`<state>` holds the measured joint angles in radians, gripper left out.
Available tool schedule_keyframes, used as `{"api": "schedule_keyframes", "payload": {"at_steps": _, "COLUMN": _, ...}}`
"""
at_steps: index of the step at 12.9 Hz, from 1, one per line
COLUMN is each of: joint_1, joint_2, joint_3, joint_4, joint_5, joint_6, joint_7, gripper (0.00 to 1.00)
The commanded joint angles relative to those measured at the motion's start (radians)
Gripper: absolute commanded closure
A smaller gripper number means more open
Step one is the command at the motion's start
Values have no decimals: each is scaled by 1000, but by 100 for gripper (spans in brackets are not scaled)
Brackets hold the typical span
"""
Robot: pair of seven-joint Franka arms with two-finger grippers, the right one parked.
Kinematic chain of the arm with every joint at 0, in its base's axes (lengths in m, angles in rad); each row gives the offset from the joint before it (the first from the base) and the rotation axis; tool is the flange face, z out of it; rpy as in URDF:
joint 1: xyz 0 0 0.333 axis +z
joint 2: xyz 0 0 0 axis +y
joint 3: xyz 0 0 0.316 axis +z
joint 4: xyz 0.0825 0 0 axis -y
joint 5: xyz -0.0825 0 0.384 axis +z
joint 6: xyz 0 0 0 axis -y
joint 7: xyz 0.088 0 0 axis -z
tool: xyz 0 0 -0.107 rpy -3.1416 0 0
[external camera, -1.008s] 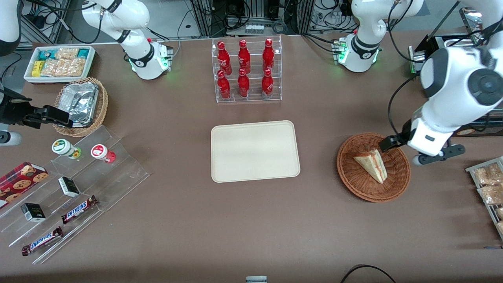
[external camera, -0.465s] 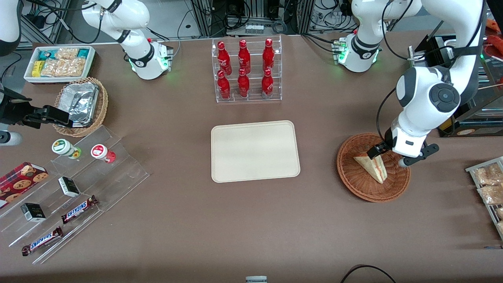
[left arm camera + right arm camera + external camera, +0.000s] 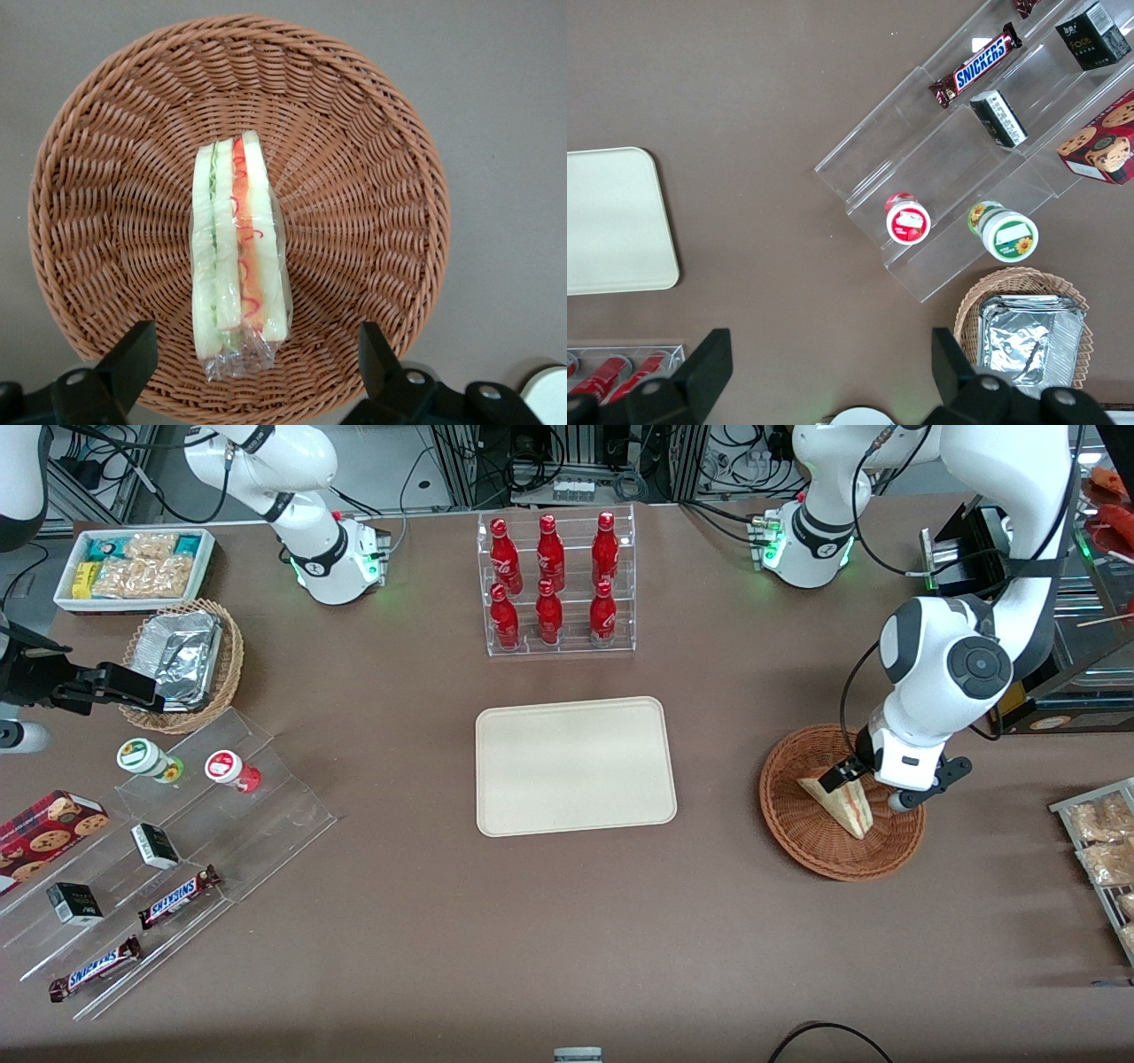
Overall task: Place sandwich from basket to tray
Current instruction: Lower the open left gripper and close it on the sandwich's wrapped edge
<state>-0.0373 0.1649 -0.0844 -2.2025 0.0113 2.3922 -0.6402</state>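
The tray (image 3: 576, 766) lies flat at table centre, cream-beige with rounded corners and a low rim, nothing on it. At its 12 o'clock stands a clear rack of red bottles (image 3: 554, 584).

From the tray, at 3 o'clock and well apart, sits the basket (image 3: 797, 828), round, shallow, reddish-brown wicker. The sandwich (image 3: 842, 803) lies in it, a pale triangular wedge whose tip points toward 5 o'clock in the front view.

In the wrist view the sandwich (image 3: 237, 266) stands on edge across the middle of the basket (image 3: 372, 177): three white bread slices side by side, green filling between one pair, red and orange between the other, all in clear film that crumples loosely at one end.

The gripper (image 3: 858, 779) hangs over the basket at the wide end of the wedge, at about 12 o'clock from the sandwich's middle. Its fingers (image 3: 133, 354) are spread wide, one either side of the sandwich and apart from it, grasping nothing.
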Motion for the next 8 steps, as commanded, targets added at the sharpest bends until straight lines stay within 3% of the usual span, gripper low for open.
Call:
{"api": "schedule_keyframes", "payload": {"at_steps": 1, "joint_1": -4, "joint_2": 22, "joint_3": 0, "joint_4": -10, "joint_5": 13, "joint_6": 39, "joint_7": -27, "gripper": 0}}
{"api": "schedule_keyframes", "payload": {"at_steps": 8, "joint_1": -4, "joint_2": 71, "joint_3": 2, "joint_4": -13, "joint_5": 13, "joint_6": 90, "joint_7": -27, "gripper": 0}}
